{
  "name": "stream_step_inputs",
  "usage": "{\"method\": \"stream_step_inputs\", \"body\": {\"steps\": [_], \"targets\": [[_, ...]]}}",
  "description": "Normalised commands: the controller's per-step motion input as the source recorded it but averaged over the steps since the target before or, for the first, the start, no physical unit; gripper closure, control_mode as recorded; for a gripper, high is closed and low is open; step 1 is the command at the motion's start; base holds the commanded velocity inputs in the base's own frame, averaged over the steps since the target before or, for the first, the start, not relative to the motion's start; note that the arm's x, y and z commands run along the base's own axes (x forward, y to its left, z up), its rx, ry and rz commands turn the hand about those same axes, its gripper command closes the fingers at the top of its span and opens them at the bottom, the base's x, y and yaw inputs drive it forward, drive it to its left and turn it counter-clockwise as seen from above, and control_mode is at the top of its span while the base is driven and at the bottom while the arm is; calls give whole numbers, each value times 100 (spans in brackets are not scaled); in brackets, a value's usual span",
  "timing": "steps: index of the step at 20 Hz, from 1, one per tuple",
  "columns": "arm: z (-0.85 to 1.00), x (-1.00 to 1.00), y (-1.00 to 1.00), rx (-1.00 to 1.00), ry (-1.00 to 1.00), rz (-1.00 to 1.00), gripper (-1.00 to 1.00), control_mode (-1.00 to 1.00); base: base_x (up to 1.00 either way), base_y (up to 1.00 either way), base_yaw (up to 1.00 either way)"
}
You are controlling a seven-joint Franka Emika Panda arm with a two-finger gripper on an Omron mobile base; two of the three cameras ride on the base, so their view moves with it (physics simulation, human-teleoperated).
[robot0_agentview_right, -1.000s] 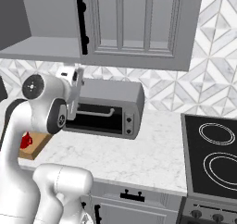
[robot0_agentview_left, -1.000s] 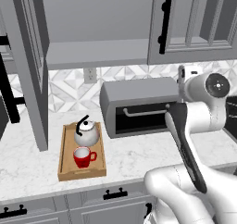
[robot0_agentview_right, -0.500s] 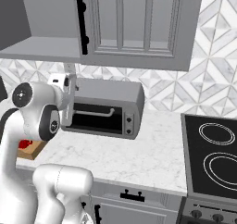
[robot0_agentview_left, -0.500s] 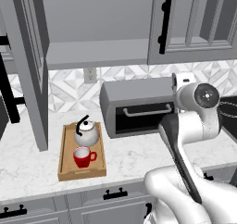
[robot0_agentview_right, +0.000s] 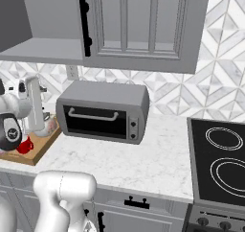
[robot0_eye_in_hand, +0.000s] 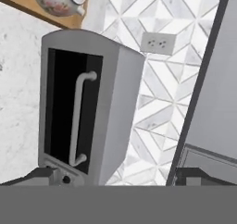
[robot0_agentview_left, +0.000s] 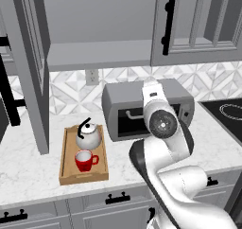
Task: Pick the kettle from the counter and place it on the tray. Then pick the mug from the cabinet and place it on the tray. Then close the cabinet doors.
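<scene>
Gripper (robot0_eye_in_hand: 111, 174): two dark fingertips at the bottom of the hand view, set wide apart, nothing between them. Hand rolled; it looks across the toaster oven toward the backsplash.

Toaster oven (robot0_eye_in_hand: 83, 107): grey, dark glass door, pale bar handle; directly ahead of the hand, close. Control knobs at its lower corner in the hand view are too small to read. No legible lettering.

Kettle (robot0_agentview_left: 88, 136): silver-white, black arched handle; stands on the tray, beyond the toaster oven from the hand. In the hand view it is cut off by the top edge and shows a faint floral pattern on its body. In the right base view the arm covers most of it.

Mug (robot0_agentview_left: 85, 160): red, white inside; on the tray just in front of the kettle, handle toward the toaster oven. In the right base view a sliver of red shows behind the arm.

Tray (robot0_agentview_left: 65, 153): light wood, raised sides; on the counter (robot0_agentview_left: 28, 169), well to the far side of the toaster oven from the hand.

Cabinet (robot0_agentview_left: 101, 53): grey shelf above and beyond the tray, open. One cabinet door (robot0_agentview_left: 29, 67) stands swung out over the counter, its top cut off; the neighbouring door (robot0_agentview_left: 198, 24) lies flat, black bar handle visible.

Wall outlet (robot0_eye_in_hand: 159, 43): white, on the patterned backsplash ahead of the hand; markings unreadable.

Stove (robot0_agentview_right: 222, 164): black glass top with ring burners, cut off at the edge, off to the side of the toaster oven away from the tray.
</scene>
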Motion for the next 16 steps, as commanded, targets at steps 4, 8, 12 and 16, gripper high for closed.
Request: {"method": "stream_step_inputs", "body": {"steps": [4, 8, 12, 16], "targets": [[-3, -3, 30, -1, -44, 0, -100, -100, 0, 0, 0], [-14, -1, 16, 0, -53, -9, -100, -100, 0, 0, 0], [-15, -1, 5, -1, -54, -16, -100, -100, 0, 0, 0], [-2, -20, 5, -3, -49, -22, -100, -100, 0, 0, 0]]}}
